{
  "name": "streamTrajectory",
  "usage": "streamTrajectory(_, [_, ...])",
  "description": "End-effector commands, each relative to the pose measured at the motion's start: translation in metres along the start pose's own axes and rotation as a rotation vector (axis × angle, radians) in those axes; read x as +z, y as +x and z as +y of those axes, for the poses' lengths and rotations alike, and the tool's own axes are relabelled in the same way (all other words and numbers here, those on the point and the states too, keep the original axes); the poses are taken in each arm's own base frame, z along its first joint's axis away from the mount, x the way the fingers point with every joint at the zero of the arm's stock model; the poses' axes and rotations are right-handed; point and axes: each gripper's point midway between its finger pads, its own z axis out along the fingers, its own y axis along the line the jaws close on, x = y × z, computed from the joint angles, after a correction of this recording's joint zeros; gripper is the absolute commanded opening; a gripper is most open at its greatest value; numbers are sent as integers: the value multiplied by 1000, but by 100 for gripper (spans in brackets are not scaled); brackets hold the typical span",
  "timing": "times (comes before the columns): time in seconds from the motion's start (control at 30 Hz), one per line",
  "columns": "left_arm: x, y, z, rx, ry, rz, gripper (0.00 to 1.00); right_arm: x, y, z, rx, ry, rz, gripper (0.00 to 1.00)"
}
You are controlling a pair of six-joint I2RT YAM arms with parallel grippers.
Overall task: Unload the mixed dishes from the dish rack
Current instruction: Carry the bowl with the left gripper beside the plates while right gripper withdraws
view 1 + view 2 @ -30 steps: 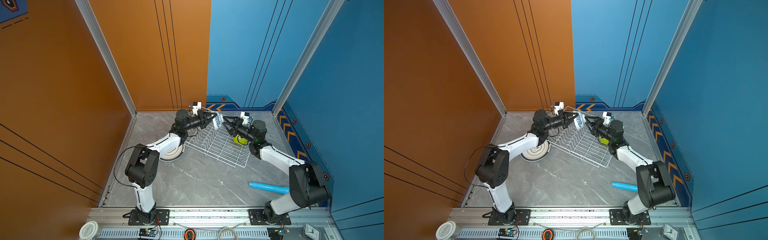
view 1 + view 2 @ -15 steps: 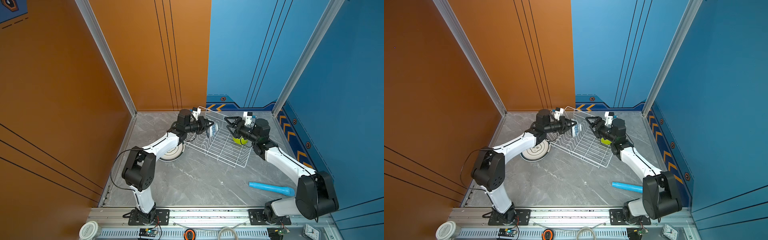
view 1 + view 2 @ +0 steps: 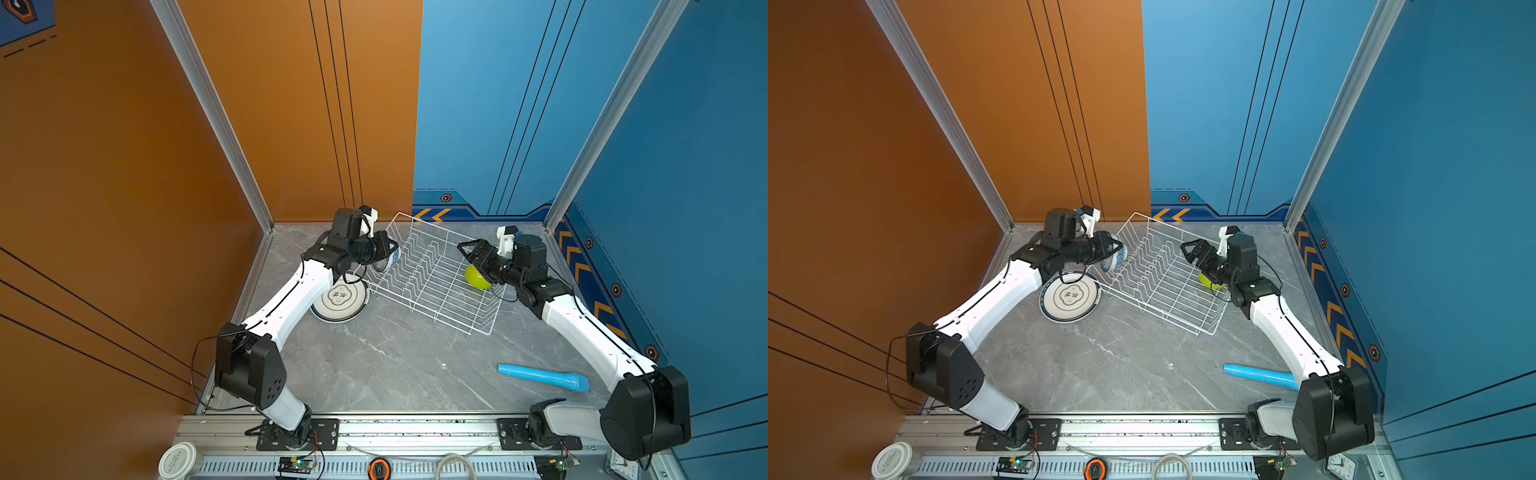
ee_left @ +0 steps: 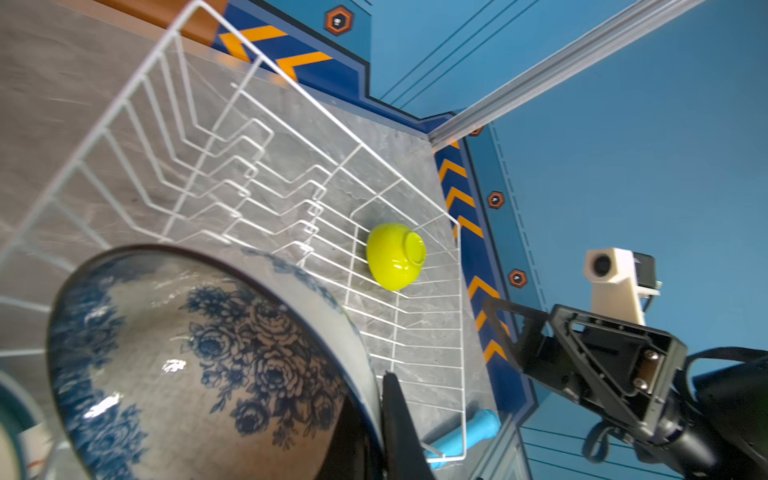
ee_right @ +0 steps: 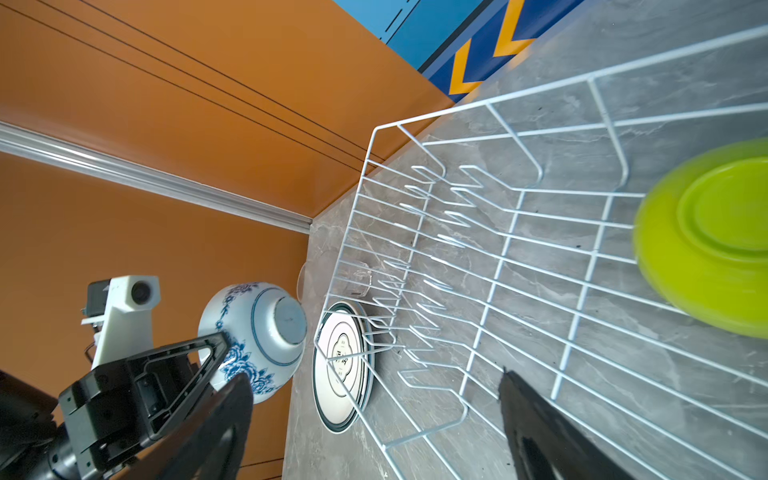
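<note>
Lime-green bowl point(image 3: 477, 277), glossy and round, lies tipped with its foot showing at the right end of the white wire dish rack point(image 3: 428, 270). It is half hidden under my right claw point(image 3: 467, 250), which hovers there spread wide and empty. My left claw point(image 3: 388, 250) pinches the rim of the glazed blue-flowered bowl point(image 3: 384, 264) just off the rack's left edge, my forearm covering part of the dark-rimmed plate point(image 3: 345, 300); a clear glass point(image 5: 357, 278) behind the wires barely shows.
</note>
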Motion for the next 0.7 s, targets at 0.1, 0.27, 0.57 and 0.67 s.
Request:
streamTrajectory(0.1, [-70, -6, 31, 143, -248, -76, 0, -2, -2, -19, -67, 131, -8, 94])
streamTrajectory(0.27, [-111, 10, 71, 113, -388, -67, 0, -2, -4, -14, -122, 163, -19, 94])
streamTrajectory(0.57, [-179, 51, 149, 28, -690, -21, 0, -2, -2, -18, -160, 196, -13, 95])
streamTrajectory(0.67, [-184, 63, 176, -47, -735, 0, 0, -2, -2, -18, -170, 202, -15, 95])
